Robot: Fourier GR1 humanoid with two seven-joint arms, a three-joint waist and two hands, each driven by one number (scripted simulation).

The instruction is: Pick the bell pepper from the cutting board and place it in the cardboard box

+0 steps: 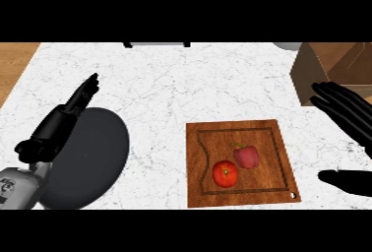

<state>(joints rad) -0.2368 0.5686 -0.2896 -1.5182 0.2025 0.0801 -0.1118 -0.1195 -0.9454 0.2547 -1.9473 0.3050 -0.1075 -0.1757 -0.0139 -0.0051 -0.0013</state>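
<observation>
Right robot hand (347,114) hovering wide open beside cutting board (240,163), needing lowering onto bell pepper (246,156) lying there just beside tomato (225,173), avoiding that one, before carrying toward cardboard box (335,69); left robot hand (82,97) resting open.

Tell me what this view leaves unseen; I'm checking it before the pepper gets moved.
- Cardboard box: cut off by the head view's right edge; its inside barely shows.
- Dark plate: its left part is hidden under the left forearm.
- Right hand: its wrist runs off the right edge.
</observation>
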